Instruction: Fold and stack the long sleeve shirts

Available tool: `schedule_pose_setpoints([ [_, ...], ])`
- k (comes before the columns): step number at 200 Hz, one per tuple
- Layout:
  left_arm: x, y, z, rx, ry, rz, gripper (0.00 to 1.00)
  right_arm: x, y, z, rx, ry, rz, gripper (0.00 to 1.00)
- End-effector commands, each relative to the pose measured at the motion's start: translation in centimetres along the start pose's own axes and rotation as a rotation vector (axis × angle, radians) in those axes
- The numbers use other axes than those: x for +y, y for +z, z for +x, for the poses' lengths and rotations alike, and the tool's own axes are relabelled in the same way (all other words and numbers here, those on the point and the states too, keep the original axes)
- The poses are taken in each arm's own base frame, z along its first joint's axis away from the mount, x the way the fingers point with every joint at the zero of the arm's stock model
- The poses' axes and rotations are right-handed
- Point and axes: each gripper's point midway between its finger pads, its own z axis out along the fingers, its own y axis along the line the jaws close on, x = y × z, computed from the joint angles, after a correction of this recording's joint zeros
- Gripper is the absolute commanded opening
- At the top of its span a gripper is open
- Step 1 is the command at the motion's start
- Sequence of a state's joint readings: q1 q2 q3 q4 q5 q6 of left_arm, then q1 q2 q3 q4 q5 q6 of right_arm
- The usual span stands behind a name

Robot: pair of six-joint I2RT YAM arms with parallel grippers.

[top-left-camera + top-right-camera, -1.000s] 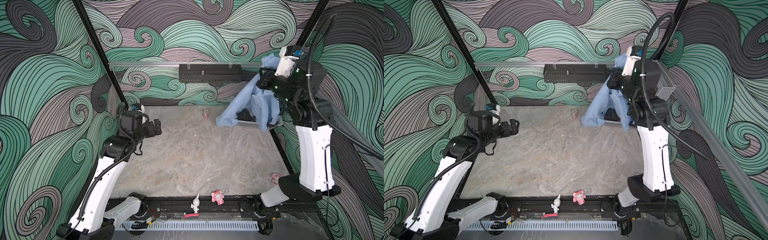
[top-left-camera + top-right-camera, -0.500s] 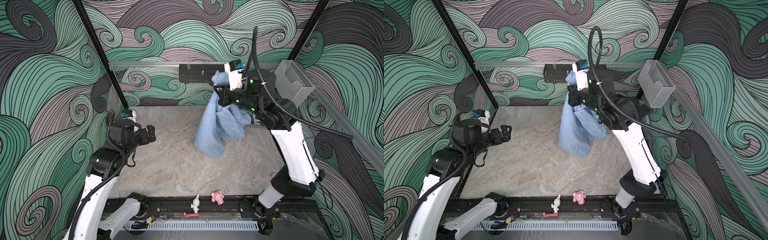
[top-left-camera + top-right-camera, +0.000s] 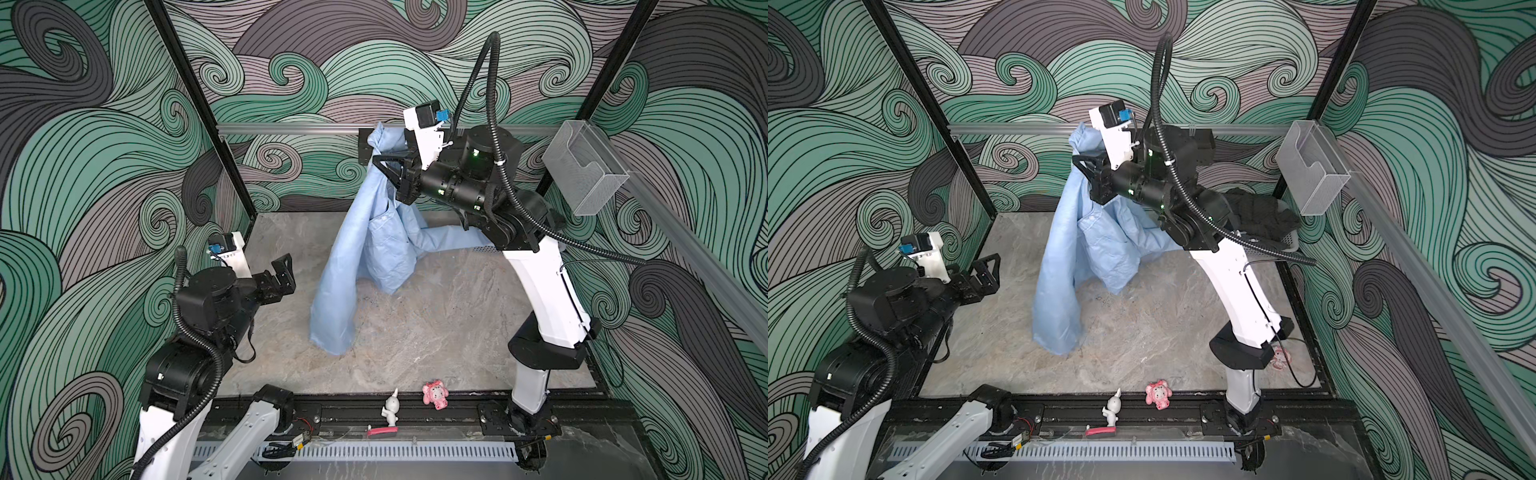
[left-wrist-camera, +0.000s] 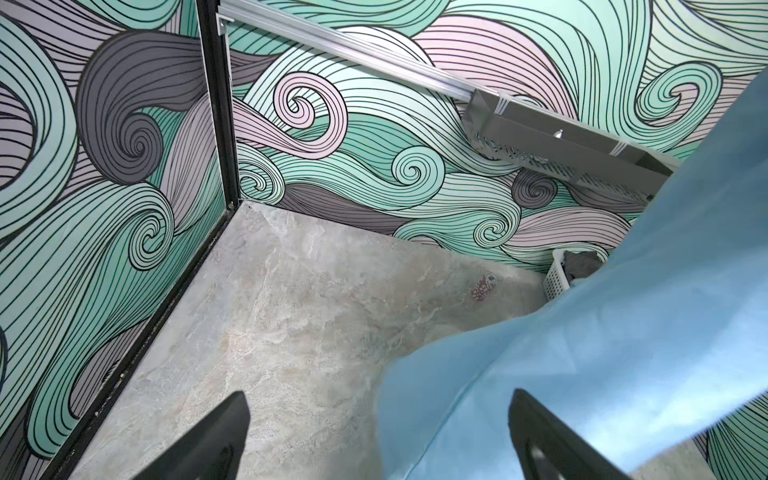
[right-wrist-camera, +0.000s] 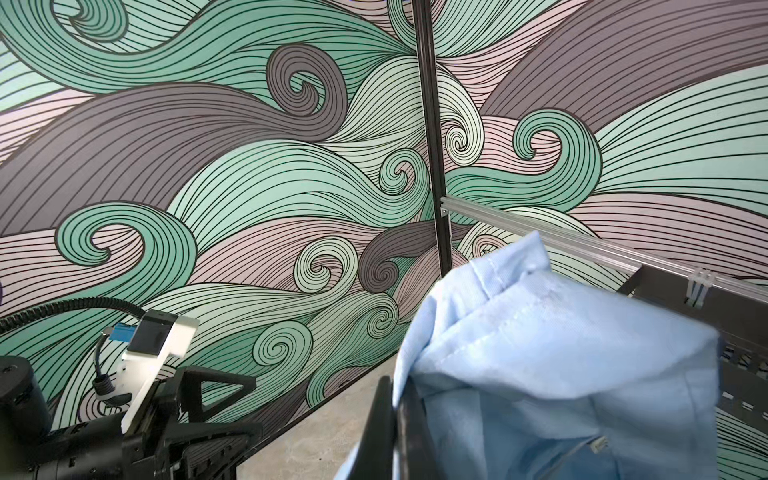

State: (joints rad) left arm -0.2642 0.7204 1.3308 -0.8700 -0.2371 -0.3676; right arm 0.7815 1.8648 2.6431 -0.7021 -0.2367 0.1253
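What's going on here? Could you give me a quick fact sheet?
right gripper: shut on the light-blue shirt, held high
shirt state: hanging unfolded, not yet folded
left gripper: open, empty, beside the shirt
table: marble-look, pink toy and white figurine at its front edge

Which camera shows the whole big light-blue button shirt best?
In both top views, the light-blue woven button-front shirt hangs full length from the shut right end effector toward the marble-look table. The left wrist view shows only a lower fold; the right wrist view only the bunched top.
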Motion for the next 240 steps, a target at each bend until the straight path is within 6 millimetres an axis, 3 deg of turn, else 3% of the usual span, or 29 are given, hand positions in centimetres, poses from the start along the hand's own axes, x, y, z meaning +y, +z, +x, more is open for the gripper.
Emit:
schedule_pose_setpoints([
  [1,0.4,1.0,0.9,0.027,0.021,-0.031,0.99,-1.6,-0.2,2.8,0.073,-0.041,0.072,0.0],
  [27,0.4,1.8,2.1,0.061,0.02,-0.028,0.99,-5.9,-0.3,12.2,0.287,-0.009,0.204,0.05],
  [57,0.5,2.8,4.1,0.122,0.022,-0.029,0.99,-10.5,-3.3,22.8,0.437,0.084,0.334,0.08],
  [92,0.6,3.6,7.3,0.233,0.027,-0.022,0.99,-14.2,-10.9,32.8,0.61,0.158,0.548,0.08],
  [107,0.9,4.0,9.6,0.314,0.022,-0.026,0.99,-15.7,-15.5,35.4,0.66,0.193,0.694,0.09],
  [118,0.9,4.2,11.6,0.385,0.009,-0.02,0.99,-16.6,-18.7,36.7,0.675,0.243,0.794,0.15],
  [131,0.8,4.5,14.0,0.468,-0.018,-0.009,0.98,-17.0,-21.8,37.6,0.682,0.285,0.881,0.46],
  [159,0.8,4.7,18.1,0.593,-0.12,-0.007,0.98,-16.8,-25.2,37.3,0.664,0.308,0.984,0.72],
  [176,1.6,4.4,20.1,0.642,-0.193,-0.056,0.97,-16.5,-25.1,36.5,0.643,0.344,0.977,0.73],
  [203,2.3,4.4,23.8,0.724,-0.333,-0.115,0.96,-16.5,-22.6,36.6,0.665,0.418,0.919,0.75],
  [223,1.8,4.9,25.7,0.751,-0.41,-0.091,0.96,-19.3,-21.4,35.8,0.659,0.414,0.997,0.8],
  [240,1.7,5.3,25.8,0.736,-0.422,-0.083,0.96,-22.9,-20.1,35.3,0.624,0.46,1.051,0.84],
])
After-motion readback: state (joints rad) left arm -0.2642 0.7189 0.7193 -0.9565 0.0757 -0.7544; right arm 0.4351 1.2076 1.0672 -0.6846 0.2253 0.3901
